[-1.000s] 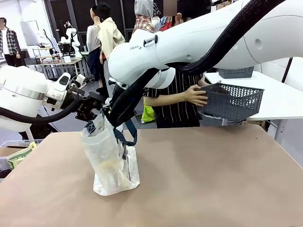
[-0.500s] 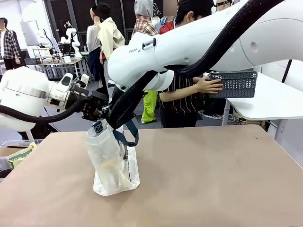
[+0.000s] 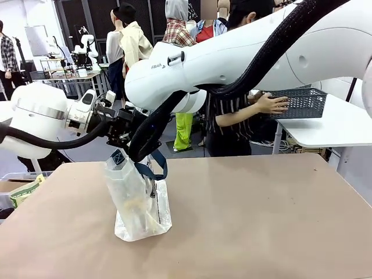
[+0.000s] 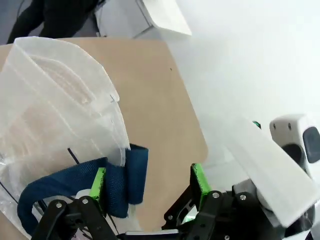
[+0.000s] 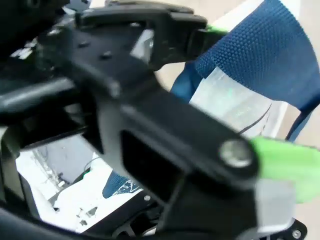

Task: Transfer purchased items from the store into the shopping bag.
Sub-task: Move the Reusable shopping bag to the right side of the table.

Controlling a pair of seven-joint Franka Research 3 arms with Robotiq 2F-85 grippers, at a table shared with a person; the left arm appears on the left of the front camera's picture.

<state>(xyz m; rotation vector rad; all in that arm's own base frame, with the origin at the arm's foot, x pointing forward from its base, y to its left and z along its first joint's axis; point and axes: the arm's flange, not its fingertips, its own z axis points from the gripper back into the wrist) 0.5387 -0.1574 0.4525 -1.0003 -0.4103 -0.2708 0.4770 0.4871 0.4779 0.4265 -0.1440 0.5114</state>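
Observation:
The shopping bag stands upright on the brown table, with something yellowish showing through its wall. My right gripper reaches across from the right and is open at the bag's navy handle at the mouth. My left gripper is at the bag's top left. In the left wrist view this gripper is open, with the navy strap lying against one green pad beside the bag. The strap fills the upper right of the right wrist view. The store basket is far right, under a person's hand.
The basket rests on a white side table beyond the brown table's far right corner. A bin with green and yellow packets sits off the table's left edge. The right half of the brown table is bare.
My left gripper has moved right, up to the bag's mouth. The person has carried the basket away from the table and set it on the white side table.

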